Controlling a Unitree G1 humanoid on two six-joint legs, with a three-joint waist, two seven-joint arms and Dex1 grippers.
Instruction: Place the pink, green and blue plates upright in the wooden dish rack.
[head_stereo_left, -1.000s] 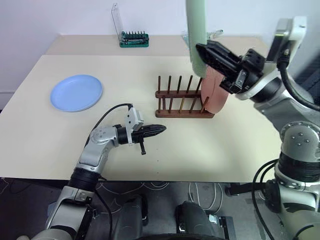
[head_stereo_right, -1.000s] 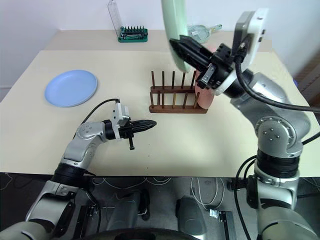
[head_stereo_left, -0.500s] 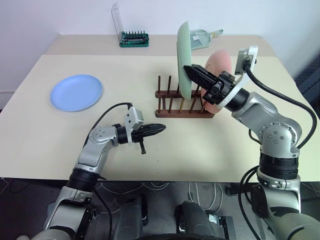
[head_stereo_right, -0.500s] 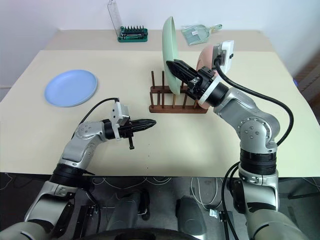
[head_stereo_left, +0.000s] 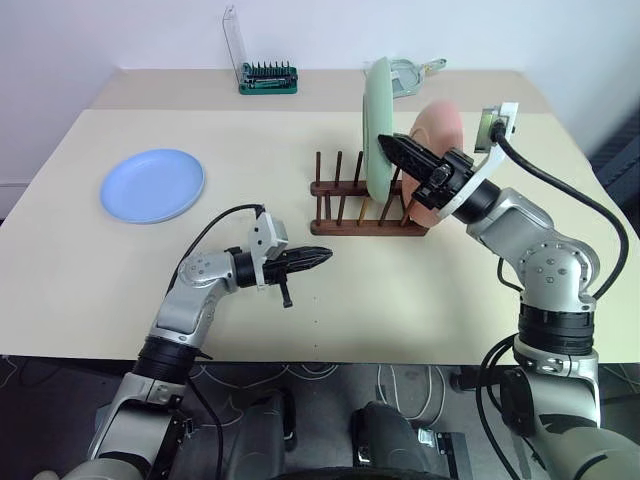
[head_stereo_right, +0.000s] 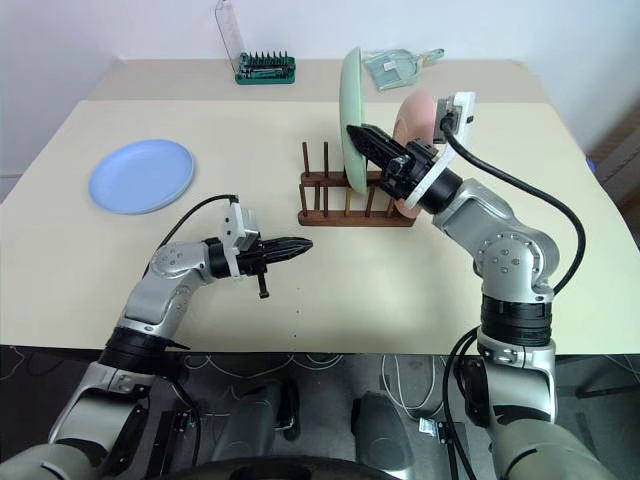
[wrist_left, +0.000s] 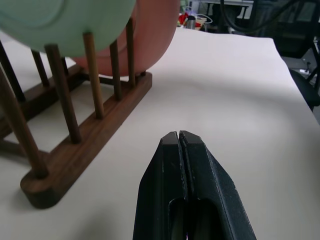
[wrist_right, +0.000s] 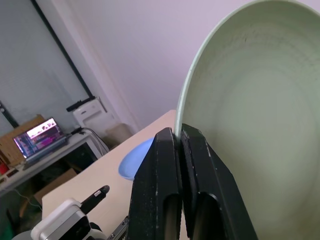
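Note:
My right gripper (head_stereo_left: 393, 149) is shut on the rim of the green plate (head_stereo_left: 378, 128), holding it upright over the wooden dish rack (head_stereo_left: 365, 198), its lower edge down among the pegs. The pink plate (head_stereo_left: 438, 150) stands upright in the rack's right end, just to the right of the green one. Flat on the table at the far left lies the blue plate (head_stereo_left: 153, 184). My left gripper (head_stereo_left: 322, 258) is shut and empty, hovering low over the table in front of the rack. The green plate (wrist_right: 260, 120) also shows pinched in the right wrist view.
A green screwdriver-bit holder (head_stereo_left: 268, 78) with a clear lid stands at the back of the table. A clear greenish dustpan lies behind the rack. The cream table (head_stereo_left: 420, 290) ends close in front of my arms.
My right gripper has brought the green plate down from high above the rack and turned it, so its lower edge now sits among the pegs beside the pink plate. The left arm has kept still.

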